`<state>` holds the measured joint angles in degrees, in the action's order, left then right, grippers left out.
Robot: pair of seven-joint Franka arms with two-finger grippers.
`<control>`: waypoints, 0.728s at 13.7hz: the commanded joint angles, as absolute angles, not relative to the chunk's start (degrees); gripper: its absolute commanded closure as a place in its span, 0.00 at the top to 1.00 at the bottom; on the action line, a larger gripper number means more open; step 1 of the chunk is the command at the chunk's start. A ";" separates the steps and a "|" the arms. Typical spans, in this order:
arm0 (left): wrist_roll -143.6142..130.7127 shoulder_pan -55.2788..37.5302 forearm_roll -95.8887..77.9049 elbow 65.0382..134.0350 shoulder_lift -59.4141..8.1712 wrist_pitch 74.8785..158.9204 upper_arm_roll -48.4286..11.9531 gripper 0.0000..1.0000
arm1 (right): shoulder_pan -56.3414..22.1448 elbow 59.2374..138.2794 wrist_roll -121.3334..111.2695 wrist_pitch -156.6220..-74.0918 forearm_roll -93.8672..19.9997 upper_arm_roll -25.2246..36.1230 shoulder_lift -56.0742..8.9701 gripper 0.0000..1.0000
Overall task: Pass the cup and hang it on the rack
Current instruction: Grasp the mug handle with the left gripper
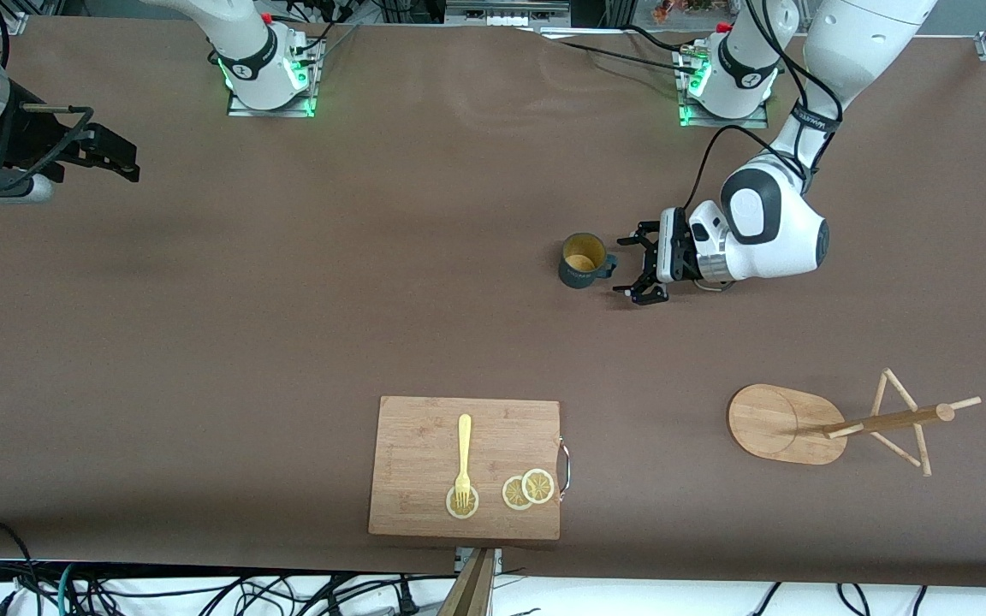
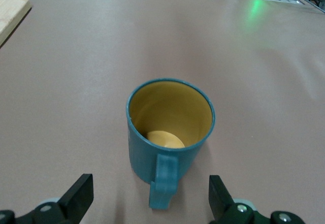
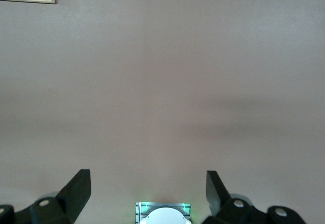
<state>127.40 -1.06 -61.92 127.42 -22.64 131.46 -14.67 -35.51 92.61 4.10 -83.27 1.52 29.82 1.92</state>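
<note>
the small dark teal cup (image 1: pixel 583 260) with a tan-yellow inside stands upright on the brown bench (image 1: pixel 288 299), just ahead of the left claw (image 1: pixel 640 272), its loop handle (image 2: pixel 163 181) pointing back between the wide-open fingers (image 2: pixel 77 196), not yet touched. it looks rigid, light and probably smooth-glazed, so a pinch on the bare wall could slip; the handle or the rim wall beside it seems the surer hold. the right claw (image 1: pixel 116 154) waits, spread open and empty, over bare bench at its arm's end. the light wooden mug rack (image 1: pixel 835 423) stands well apart from both.
</note>
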 commanded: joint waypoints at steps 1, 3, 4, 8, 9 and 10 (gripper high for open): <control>131.65 -0.88 -65.21 129.28 -22.06 132.71 -14.94 1.00 | -35.43 93.51 3.52 -82.62 0.97 29.18 2.99 1.00; 133.32 -1.23 -69.58 130.51 -22.23 134.11 -15.12 0.99 | -33.32 93.60 3.52 -82.62 0.97 26.73 2.90 1.00; 135.94 -1.75 -71.35 130.52 -22.76 135.43 -15.47 0.95 | -31.48 93.52 3.52 -82.62 1.05 24.80 2.81 1.00; 140.19 -1.41 -74.09 130.52 -23.47 135.00 -15.47 0.30 | -13.76 93.60 3.43 -82.70 0.97 7.44 2.64 1.00; 140.19 -1.84 -74.96 130.52 -23.64 135.00 -15.47 0.24 | -9.45 93.60 3.43 -82.79 0.97 3.03 2.64 1.00; 140.27 -1.93 -75.67 130.52 -23.99 134.91 -15.47 0.23 | -6.53 93.60 3.43 -82.79 0.97 0.20 2.64 1.00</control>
<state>137.73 -1.72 -72.88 130.28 -23.72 134.50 -15.18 -13.46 93.06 4.03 -83.06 1.48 6.80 1.91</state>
